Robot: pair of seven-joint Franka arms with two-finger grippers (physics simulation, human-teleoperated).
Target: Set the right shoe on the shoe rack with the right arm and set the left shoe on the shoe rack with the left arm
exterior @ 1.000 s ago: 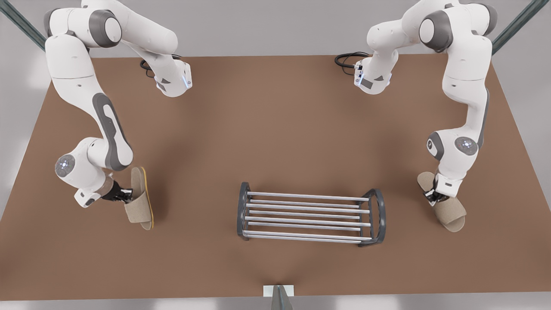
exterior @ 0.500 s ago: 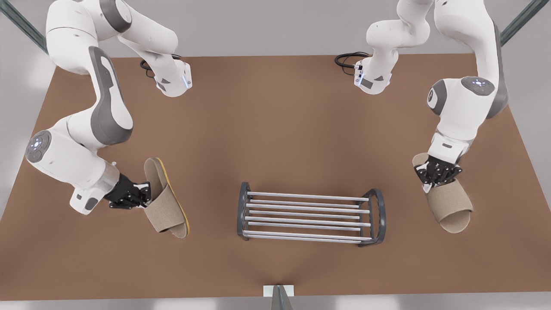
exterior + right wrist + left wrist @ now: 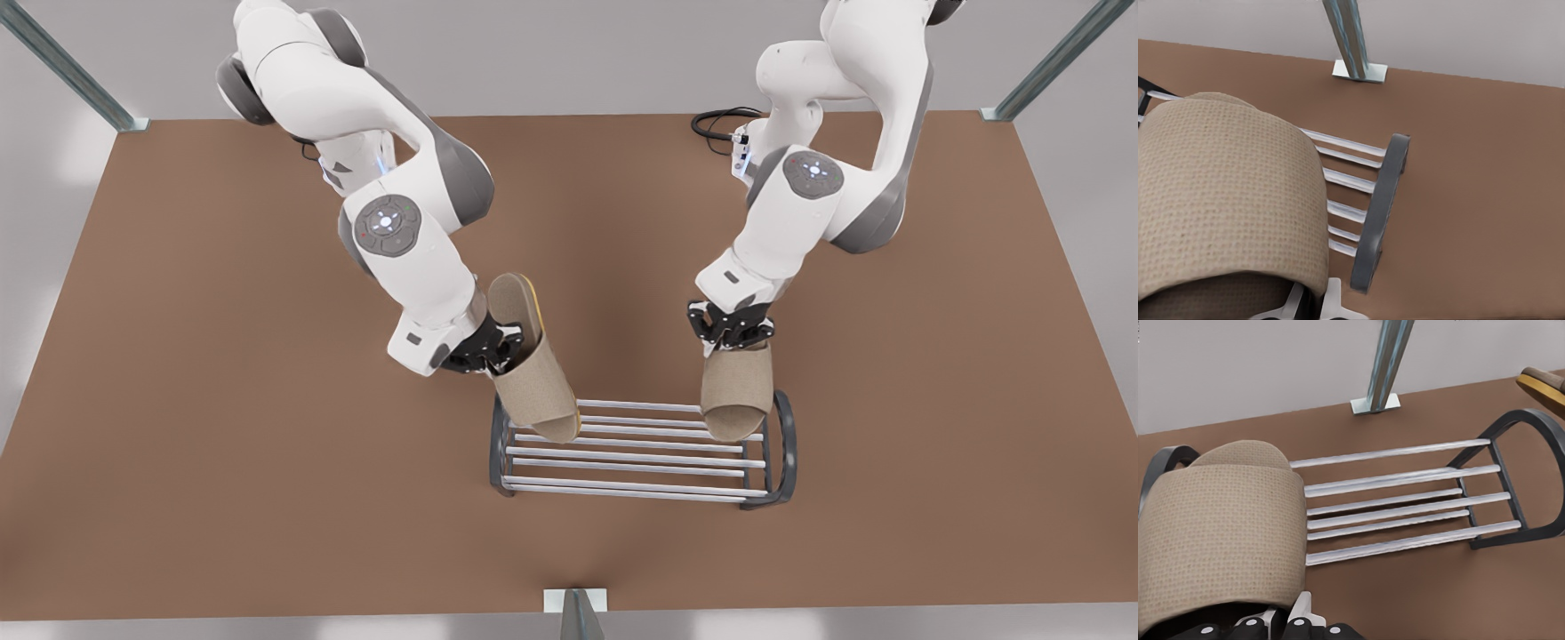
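The shoe rack (image 3: 622, 488) with silver bars and dark grey end frames stands at the front middle of the table. On the front view's right, my left gripper (image 3: 731, 342) is shut on the left shoe (image 3: 736, 391), a beige slipper whose toe points down over the rack's rear bars at that end. On the front view's left, my right gripper (image 3: 500, 349) is shut on the right shoe (image 3: 533, 382), a tilted, yellow-soled slipper over the other end. The left wrist view has the left shoe (image 3: 1218, 533), the rack (image 3: 1391, 543) and the right shoe (image 3: 1543, 383). The right wrist view has the right shoe (image 3: 1225, 200) beside an end frame (image 3: 1378, 200).
The brown table (image 3: 222, 444) spreads wide on both sides of the rack. A metal post on a white base (image 3: 576, 609) stands at the table's front edge. Black cable (image 3: 720, 120) lies at the back near an arm base.
Both arms swung inward from the table's sides, carrying their slippers up and over to the rack's two ends. The rack has not moved.
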